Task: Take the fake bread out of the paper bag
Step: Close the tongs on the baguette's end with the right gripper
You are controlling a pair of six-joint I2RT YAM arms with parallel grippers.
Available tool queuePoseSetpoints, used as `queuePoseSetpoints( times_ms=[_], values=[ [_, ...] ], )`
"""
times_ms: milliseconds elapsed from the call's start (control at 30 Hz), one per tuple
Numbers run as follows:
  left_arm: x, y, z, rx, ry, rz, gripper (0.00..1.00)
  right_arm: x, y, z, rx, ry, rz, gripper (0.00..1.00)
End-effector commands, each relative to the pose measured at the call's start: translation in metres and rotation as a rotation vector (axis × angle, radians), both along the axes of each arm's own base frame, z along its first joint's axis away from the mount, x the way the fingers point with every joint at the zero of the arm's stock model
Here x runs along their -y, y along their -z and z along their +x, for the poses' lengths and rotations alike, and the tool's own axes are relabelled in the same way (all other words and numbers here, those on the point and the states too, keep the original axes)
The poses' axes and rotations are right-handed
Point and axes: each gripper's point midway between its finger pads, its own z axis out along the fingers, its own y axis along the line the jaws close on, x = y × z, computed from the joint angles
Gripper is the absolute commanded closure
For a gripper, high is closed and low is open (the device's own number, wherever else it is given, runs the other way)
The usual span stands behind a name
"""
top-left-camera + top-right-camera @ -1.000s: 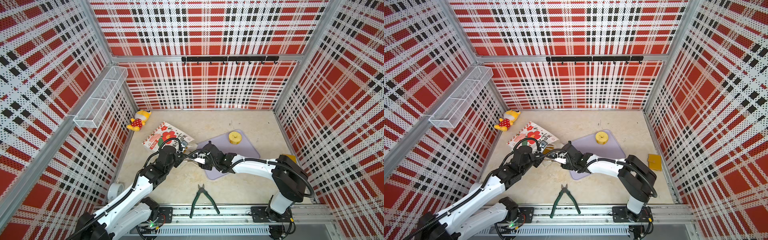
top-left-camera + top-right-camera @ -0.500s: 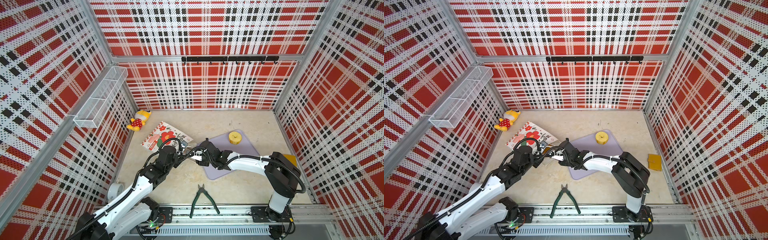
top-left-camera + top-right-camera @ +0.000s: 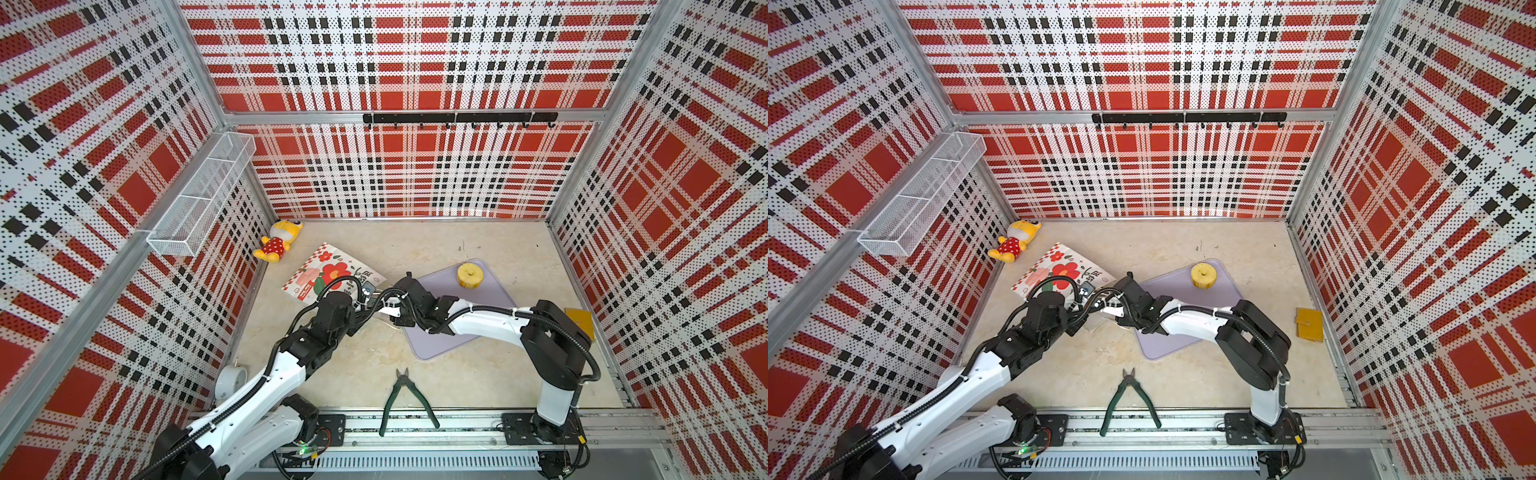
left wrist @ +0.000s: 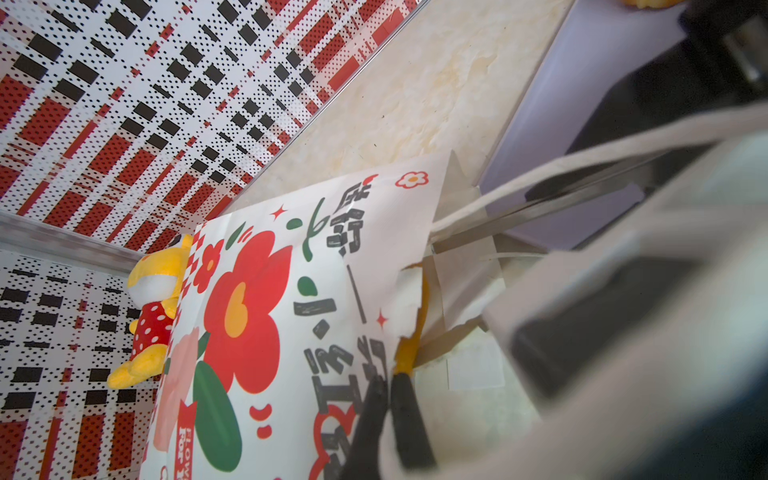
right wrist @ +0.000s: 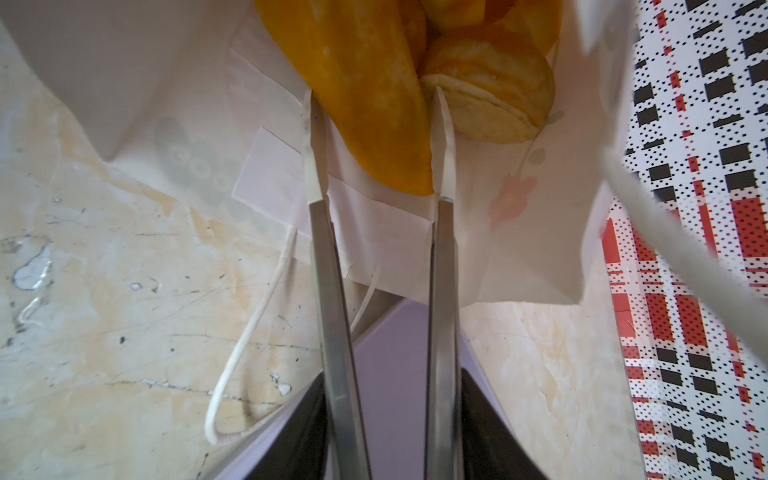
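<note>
The paper bag (image 3: 332,270) (image 3: 1059,270) lies on its side at the table's left, its mouth facing the lilac tray (image 3: 490,295). My left gripper (image 4: 388,378) is shut on the torn upper rim of the paper bag (image 4: 270,311) and holds the mouth up. In the right wrist view my right gripper (image 5: 374,97) reaches into the mouth, one long metal finger pressed against each side of a long orange loaf (image 5: 365,54). A round bun (image 5: 486,95) and more fake bread lie behind it. A yellow fluted cake (image 3: 468,275) (image 3: 1202,275) stands on the tray.
Green pliers (image 3: 405,399) lie near the front rail. A plush doll (image 3: 276,245) sits in the back left corner and a yellow wallet (image 3: 1309,324) lies at the right wall. A loose cord handle (image 5: 249,332) trails on the table. A wire basket (image 3: 199,203) hangs on the left wall.
My right gripper has moved toward the table's back and deeper into the bag's mouth, and its fingers have come closer together round the loaf. The left gripper has kept its hold on the rim.
</note>
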Motion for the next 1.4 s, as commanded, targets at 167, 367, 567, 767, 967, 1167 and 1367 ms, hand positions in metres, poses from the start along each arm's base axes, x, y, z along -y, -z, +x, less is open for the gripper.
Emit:
queuePoseSetpoints(
  times_ms=[167, 367, 567, 767, 967, 1167, 1367],
  values=[
    [0.009, -0.019, 0.006, 0.037, 0.018, -0.035, 1.0, -0.01, -0.009, -0.009, 0.025, -0.019, -0.085, 0.88],
    [0.007, -0.021, 0.013, 0.05, -0.02, -0.042, 1.0, -0.004, -0.029, -0.029, 0.017, 0.033, -0.084, 1.0],
    [0.01, -0.022, 0.017, 0.056, -0.025, -0.06, 1.0, 0.014, -0.037, -0.046, -0.018, 0.116, -0.104, 1.0],
    [0.011, -0.022, 0.019, 0.055, -0.035, -0.073, 1.0, 0.029, -0.05, -0.057, -0.06, 0.193, -0.087, 1.0],
    [0.015, -0.019, 0.019, 0.046, -0.038, -0.09, 1.0, 0.02, -0.076, -0.065, -0.151, 0.23, 0.018, 1.0],
    [0.024, -0.014, 0.018, 0.029, -0.023, -0.11, 1.0, -0.003, -0.075, -0.059, -0.183, 0.245, 0.087, 1.0],
    [0.024, -0.017, 0.02, 0.041, -0.038, -0.113, 1.0, -0.004, -0.069, -0.064, -0.266, 0.296, 0.03, 1.0]
  ],
)
